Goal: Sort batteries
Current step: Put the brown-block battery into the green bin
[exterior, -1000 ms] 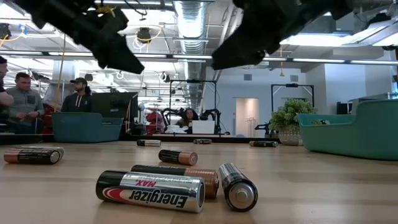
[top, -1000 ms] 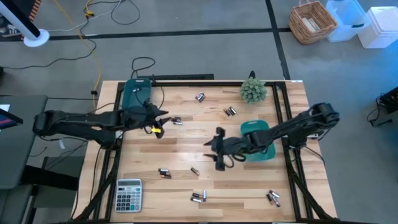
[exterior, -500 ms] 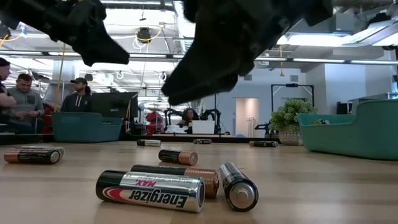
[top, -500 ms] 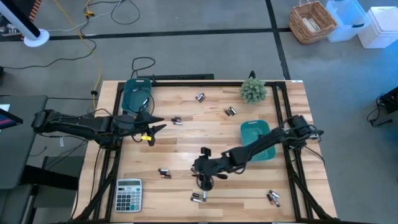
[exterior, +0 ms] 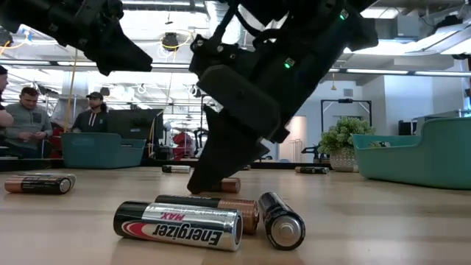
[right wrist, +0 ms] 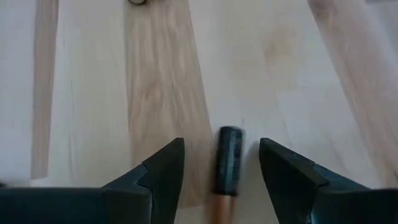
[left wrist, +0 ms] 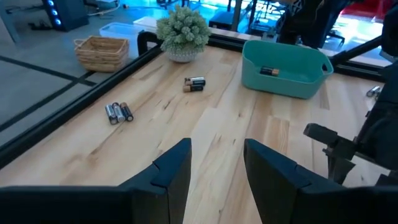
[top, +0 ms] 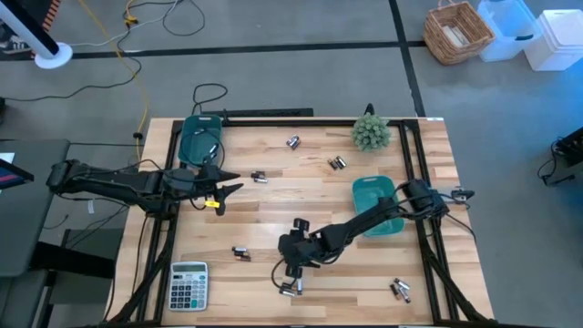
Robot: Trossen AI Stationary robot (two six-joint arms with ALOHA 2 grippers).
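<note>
both arms are dark, almost black, made of long thin segments with thicker round joints. the left gripper has a small yellow part near its two pointed fingers. the right gripper shows a small green light on its housing.

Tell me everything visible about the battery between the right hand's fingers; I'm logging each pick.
The battery is a small cylinder, black along most of its body with a copper-coloured end. It lies flat on the pale wooden table, untouched. The right hand hangs low over it, open, one dark finger on either side with a gap on both. No other battery touches it.
</note>
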